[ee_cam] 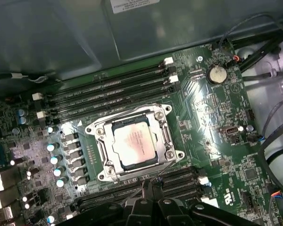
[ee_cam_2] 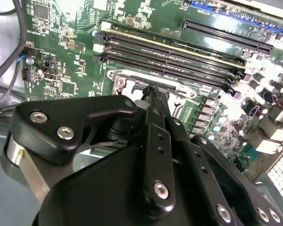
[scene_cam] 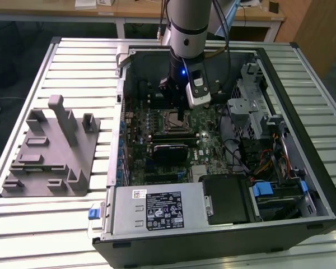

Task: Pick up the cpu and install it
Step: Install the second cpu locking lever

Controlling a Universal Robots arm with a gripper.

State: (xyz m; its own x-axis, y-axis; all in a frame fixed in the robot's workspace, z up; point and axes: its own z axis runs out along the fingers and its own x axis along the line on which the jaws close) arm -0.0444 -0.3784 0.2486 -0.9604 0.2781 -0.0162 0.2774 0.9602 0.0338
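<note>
While my arm hangs over the open computer case on the slatted surface, I see the motherboard below, then its socket frame, with the cpu seated inside. My claw, fingers together and empty, hovers just beside that socket.

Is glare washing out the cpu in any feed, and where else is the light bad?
First wrist view: the cpu lid carries a pale sheen but its edges stay readable inside the socket frame; bright glare hits the motherboard beside it. Second wrist view: capacitors are blown out white, and the near gripper body looks soft. Exterior view: case interior dim, unevenly lit.
</note>
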